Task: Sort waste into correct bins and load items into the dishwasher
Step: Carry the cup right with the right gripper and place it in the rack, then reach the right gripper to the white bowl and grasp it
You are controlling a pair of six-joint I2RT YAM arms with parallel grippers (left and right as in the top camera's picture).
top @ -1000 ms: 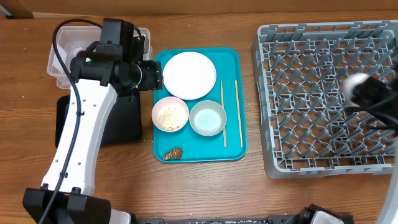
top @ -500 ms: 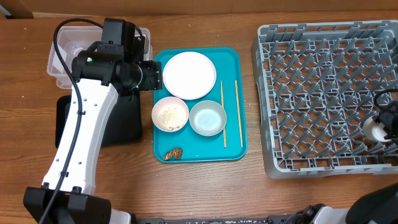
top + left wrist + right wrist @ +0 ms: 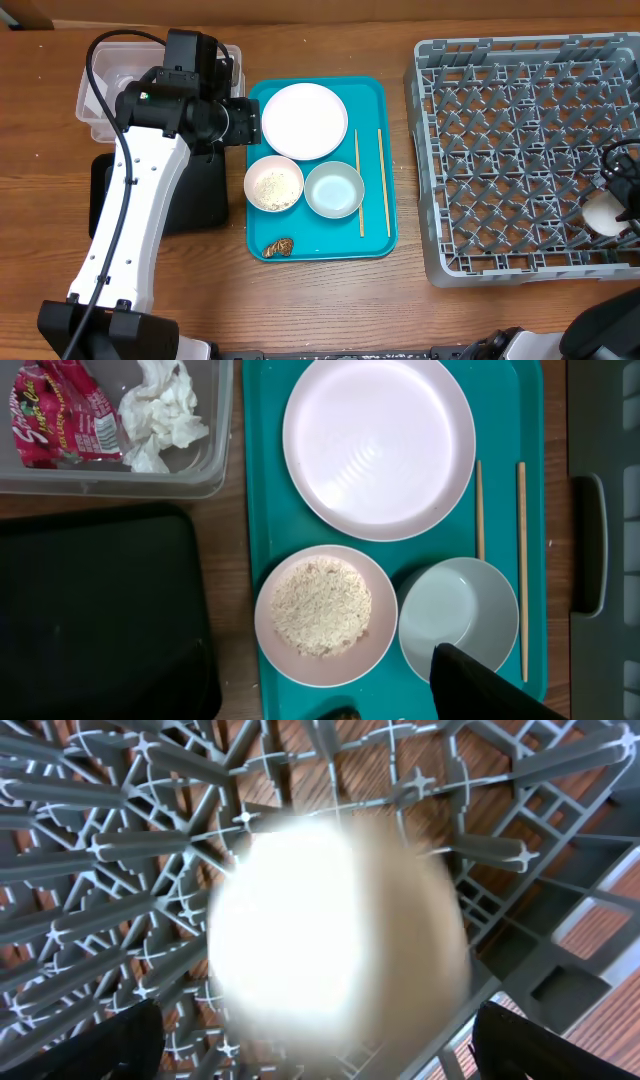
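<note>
Found cup (image 3: 603, 213) blurred in rack (image 3: 500, 130) at its right edge, between spread fingers (image 3: 90, 1045) of right end effector (image 3: 320, 1030); left end effector (image 3: 485, 685) part open; wrapper (image 3: 55, 415), tissue (image 3: 160, 410) in tub (image 3: 215, 475); plate (image 3: 378, 445), bowls (image 3: 318, 615), chopsticks (image 3: 521, 560) on tray (image 3: 262, 480).

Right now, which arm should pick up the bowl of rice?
Left. The left fingers hang over the teal tray, near the rice bowl. The right fingers are far away over the grey rack, with the white cup between them.
</note>
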